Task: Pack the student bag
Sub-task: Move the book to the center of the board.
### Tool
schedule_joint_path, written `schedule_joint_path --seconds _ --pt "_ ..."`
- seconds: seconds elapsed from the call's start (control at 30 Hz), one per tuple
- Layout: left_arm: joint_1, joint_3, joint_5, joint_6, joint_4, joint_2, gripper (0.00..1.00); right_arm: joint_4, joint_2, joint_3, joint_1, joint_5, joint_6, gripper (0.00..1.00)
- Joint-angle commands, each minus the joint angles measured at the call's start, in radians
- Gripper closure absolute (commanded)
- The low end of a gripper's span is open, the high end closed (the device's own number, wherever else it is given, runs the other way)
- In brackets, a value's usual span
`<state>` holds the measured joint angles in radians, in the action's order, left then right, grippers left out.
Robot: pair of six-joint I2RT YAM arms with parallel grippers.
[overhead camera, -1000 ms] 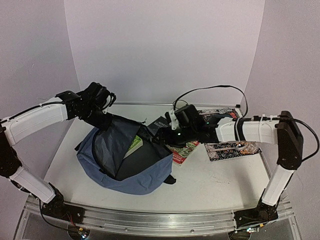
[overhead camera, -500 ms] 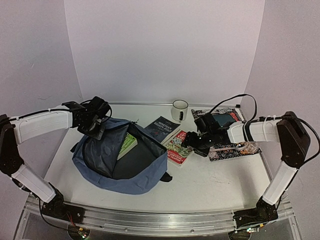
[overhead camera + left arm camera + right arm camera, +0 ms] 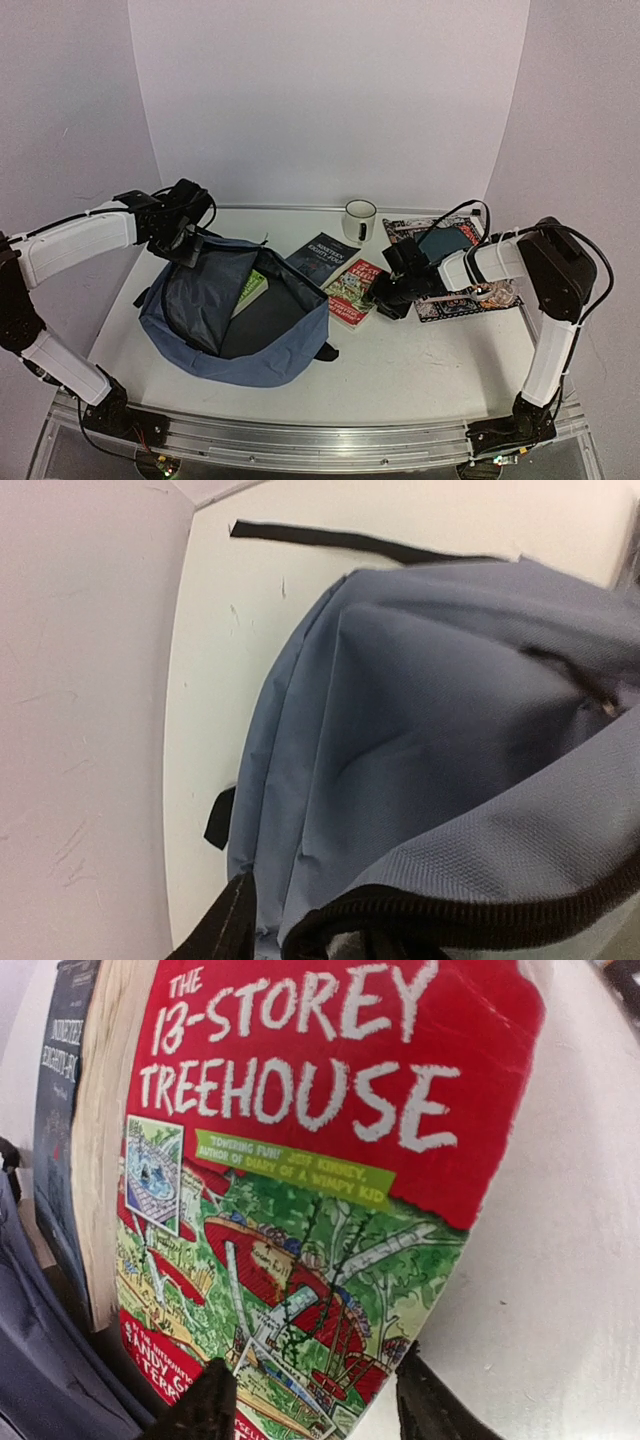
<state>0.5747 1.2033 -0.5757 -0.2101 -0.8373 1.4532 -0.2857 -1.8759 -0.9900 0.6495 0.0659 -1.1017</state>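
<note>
Slate-blue fabric, soft and slack: the student bag (image 3: 255, 355) lies on the table (image 3: 420, 370), directly under and beyond the left gripper (image 3: 188, 232) and well to the left of the right gripper (image 3: 385, 297). It sags flat with its mouth gaping and a green book (image 3: 250, 290) showing inside. I judge it light but floppy, likely to fold and drag rather than lift as one piece. The stiffer black zipper rim (image 3: 450, 905) looks like the best place to pinch it, so the mouth stays open.

At the bag's far corner the left gripper sits right at that rim. Its wrist view shows the rim by the fingertips, but I cannot tell whether the jaws grip it.

Fingers (image 3: 205, 1405) of the right gripper stand apart and hold nothing, low over a red paperback (image 3: 300, 1160). A navy book (image 3: 322, 255) lies just beside the paperback on this gripper's left, a mug (image 3: 358, 220) stands beyond it, and a patterned mat (image 3: 450, 300) lies to its right. Bare table on its near side leaves swinging room toward the bag's mouth.
</note>
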Motion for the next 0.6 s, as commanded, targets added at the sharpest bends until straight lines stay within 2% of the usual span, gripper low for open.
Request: schedule_joint_path --seconds 0.0,0.1,0.33,0.47,0.57 --pt "-0.004 0.106 0.041 0.004 0.0 -0.049 0.51 0.021 -0.029 -0.006 0.0 0.025 -0.024 0.59" --pt "-0.004 0.158 0.076 0.003 0.001 -0.056 0.38 0.02 -0.009 0.002 -0.003 0.027 -0.021 0.75" --pt "-0.004 0.287 0.177 0.005 -0.002 -0.048 0.22 0.004 0.021 0.02 -0.022 0.053 -0.01 1.0" --pt "-0.004 0.345 0.193 0.01 -0.005 -0.057 0.14 0.003 0.053 0.047 -0.028 0.075 0.003 1.0" --pt "-0.004 0.377 0.154 0.031 -0.015 -0.067 0.09 0.005 0.095 0.087 -0.028 0.094 0.012 1.0"
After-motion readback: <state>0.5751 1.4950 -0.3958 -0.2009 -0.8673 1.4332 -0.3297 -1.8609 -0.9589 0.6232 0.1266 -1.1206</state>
